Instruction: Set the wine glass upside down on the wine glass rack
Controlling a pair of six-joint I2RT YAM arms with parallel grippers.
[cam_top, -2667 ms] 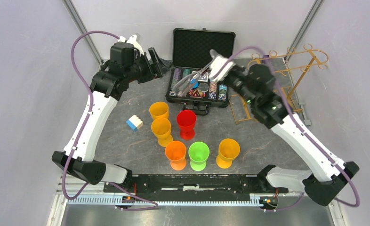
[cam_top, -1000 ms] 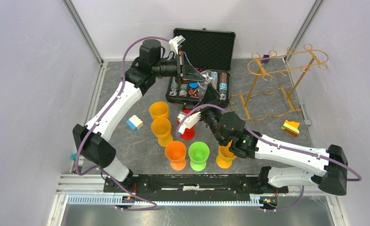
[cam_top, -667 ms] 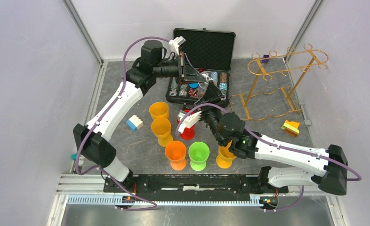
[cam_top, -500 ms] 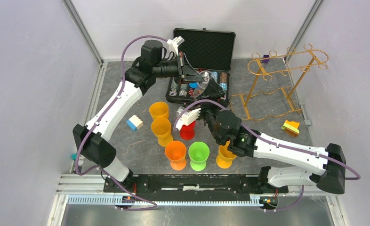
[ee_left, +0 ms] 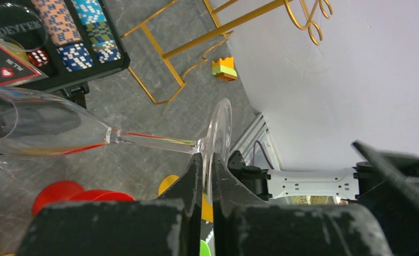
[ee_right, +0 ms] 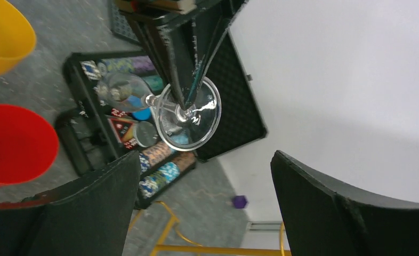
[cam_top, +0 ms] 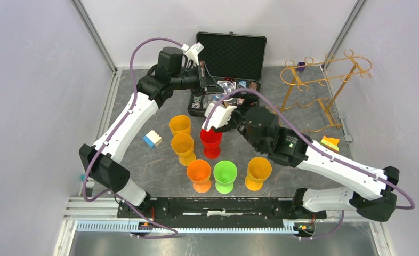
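Note:
The clear wine glass (ee_left: pixel 53 125) lies sideways in the air over the black case of poker chips (cam_top: pixel 226 98). My left gripper (ee_left: pixel 208 165) is shut on the rim of its round foot (ee_right: pixel 188 114), with the bowl pointing away from the fingers. In the top view the wine glass (cam_top: pixel 228 89) shows faintly just off the left gripper (cam_top: pixel 211 85). My right gripper (ee_right: pixel 204 160) stands wide open a little short of the foot and touches nothing; seen from above, the right gripper (cam_top: pixel 238 104) is over the case. The gold wire wine glass rack (cam_top: pixel 324 88) stands at the back right, apart from both arms.
Several coloured cups stand in the middle, among them a red cup (cam_top: pixel 211 140) under the right wrist and a green cup (cam_top: pixel 224 175). A blue and white block (cam_top: pixel 153 138) lies left. A yellow-orange block (cam_top: pixel 329 143) and a purple block (cam_top: pixel 301 66) lie near the rack.
My right gripper has opened and let go of the glass. The left gripper has shut on the foot and has shifted slightly left with the glass.

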